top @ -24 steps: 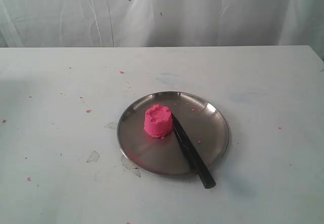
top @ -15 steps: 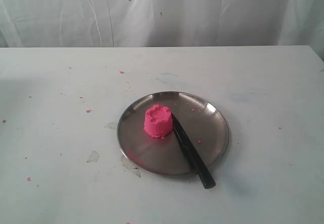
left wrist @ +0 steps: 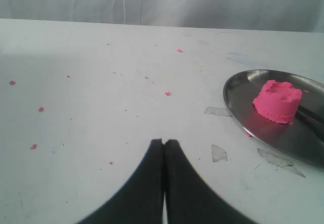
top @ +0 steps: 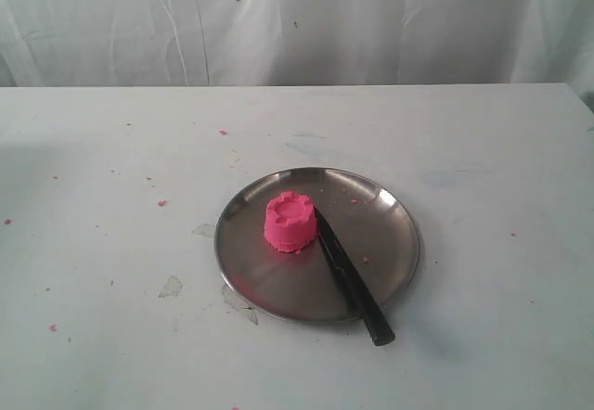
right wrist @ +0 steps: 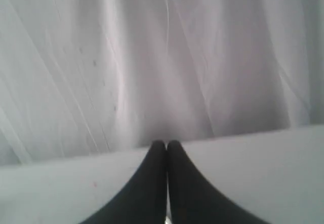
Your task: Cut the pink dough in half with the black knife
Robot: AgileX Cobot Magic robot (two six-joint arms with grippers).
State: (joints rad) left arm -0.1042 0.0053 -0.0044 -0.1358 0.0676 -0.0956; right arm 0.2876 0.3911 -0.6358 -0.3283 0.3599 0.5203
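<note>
The left claw [left wrist: 163, 141] is hanging clenched, empty, over the bench [top: 111, 243]. The pink dough [top: 290, 222] is sitting whole on the steel plate [top: 278, 288], the black knife [top: 351, 275] lying just beside it; neither has shifted since earlier. The right claw [right wrist: 166, 143] is clenched, empty: cutting is not yet starting.

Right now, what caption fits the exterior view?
Uncut pink dough on a steel plate, black knife lying beside it, handle over the rim.

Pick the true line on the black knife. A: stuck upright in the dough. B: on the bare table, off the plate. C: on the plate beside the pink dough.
C: the black knife lies flat on the steel plate, blade beside the pink dough.
</note>
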